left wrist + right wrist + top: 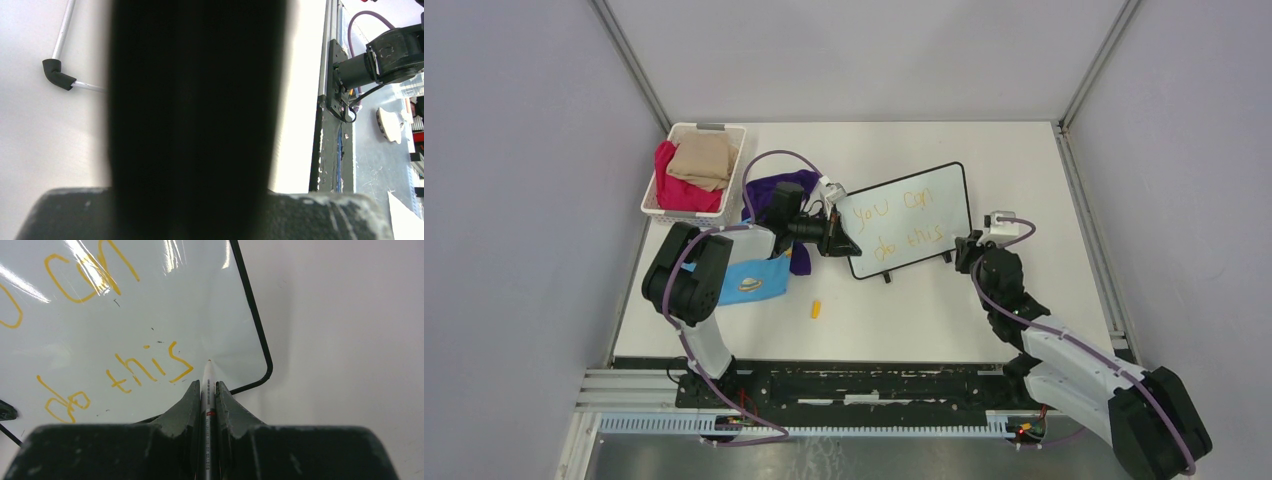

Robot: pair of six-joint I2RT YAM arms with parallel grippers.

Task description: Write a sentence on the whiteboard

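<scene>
The whiteboard (924, 192) lies tilted mid-table, and the sentence (894, 226) on it reads "you can do this" in yellow-orange, in two lines. My left gripper (840, 243) is shut on the board's left edge; a dark blur fills the middle of the left wrist view. My right gripper (207, 384) is shut on a white marker (208, 371). The marker's tip rests at the whiteboard (150, 305), just right of the last "s" of the sentence (150, 369) and near the lower right corner. Seen from above, that right gripper (965, 250) sits at the board's right end.
A white basket (661, 212) with pink and tan cloths stands at the back left. A purple cloth (776, 188) and a blue cloth (754, 280) lie beside the left arm. A small yellow cap (817, 309) lies near the front. Two black feet (59, 74) of the board show.
</scene>
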